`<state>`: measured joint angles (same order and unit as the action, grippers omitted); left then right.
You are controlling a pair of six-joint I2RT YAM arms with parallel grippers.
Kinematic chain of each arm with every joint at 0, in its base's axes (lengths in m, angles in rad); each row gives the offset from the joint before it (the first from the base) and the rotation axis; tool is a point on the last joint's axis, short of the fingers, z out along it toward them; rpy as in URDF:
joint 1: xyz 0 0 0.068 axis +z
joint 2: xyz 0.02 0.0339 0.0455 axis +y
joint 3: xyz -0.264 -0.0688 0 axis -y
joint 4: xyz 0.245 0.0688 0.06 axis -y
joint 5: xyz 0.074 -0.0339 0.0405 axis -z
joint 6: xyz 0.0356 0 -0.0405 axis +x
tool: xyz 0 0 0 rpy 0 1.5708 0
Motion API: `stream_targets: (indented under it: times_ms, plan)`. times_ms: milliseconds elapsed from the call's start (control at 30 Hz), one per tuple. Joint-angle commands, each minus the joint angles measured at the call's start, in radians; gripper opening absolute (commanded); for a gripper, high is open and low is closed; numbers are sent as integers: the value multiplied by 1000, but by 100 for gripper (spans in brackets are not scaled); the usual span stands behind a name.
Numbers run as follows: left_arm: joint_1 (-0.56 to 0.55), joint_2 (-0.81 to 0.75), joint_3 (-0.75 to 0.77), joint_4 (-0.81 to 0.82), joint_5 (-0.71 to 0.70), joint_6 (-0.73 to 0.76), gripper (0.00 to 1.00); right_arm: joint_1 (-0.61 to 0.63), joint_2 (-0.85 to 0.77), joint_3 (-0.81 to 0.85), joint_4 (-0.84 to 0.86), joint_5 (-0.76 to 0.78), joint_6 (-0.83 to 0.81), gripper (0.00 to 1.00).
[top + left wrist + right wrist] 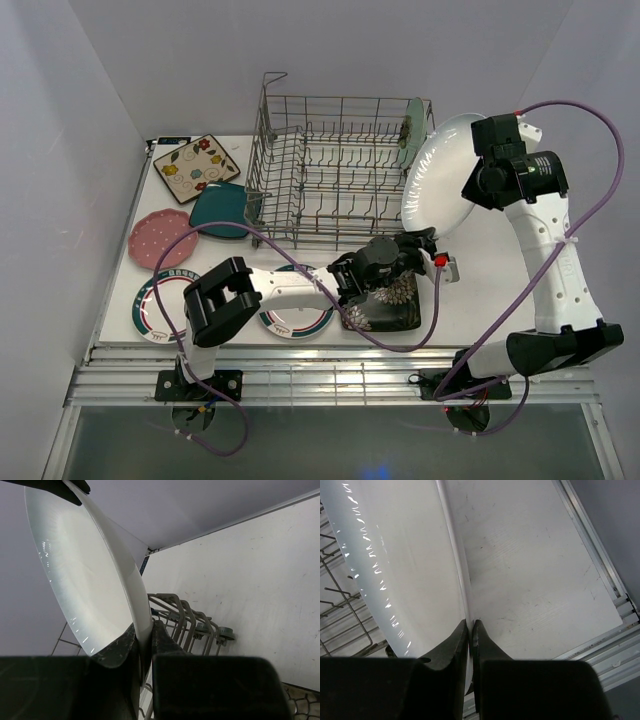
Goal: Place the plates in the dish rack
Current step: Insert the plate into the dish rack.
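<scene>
From above, the white plate [438, 185] is held on edge just right of the dish rack [320, 170]. It is clamped at its near rim by the left pincer [430, 242] and at its right rim by the right pincer [480, 138].

In the left wrist view, only a thin strip of rim is caught in the pincer, so a slip is judged possible.

In the right wrist view, the same narrow pinch is shown above the table [535, 570]. If the two pincers are moved unevenly, the plate could be twisted loose, dropped, or knocked against the rack's wires.
</scene>
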<state>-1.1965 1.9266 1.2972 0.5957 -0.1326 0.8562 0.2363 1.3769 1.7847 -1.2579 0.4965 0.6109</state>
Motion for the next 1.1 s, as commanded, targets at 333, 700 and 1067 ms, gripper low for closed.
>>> stream_targets:
  times_ms: [333, 700, 1067]
  plan:
    - [-6, -198, -16, 69, -18, -124, 0, 6, 126, 195, 84, -13, -48, 8]
    - [-26, -193, 11, 27, -65, -292, 0, 14, 258, 354, 45, -41, -132, 8]
    - [-52, -238, 105, -131, -58, -428, 0, 14, 320, 478, 22, -69, -209, 8]
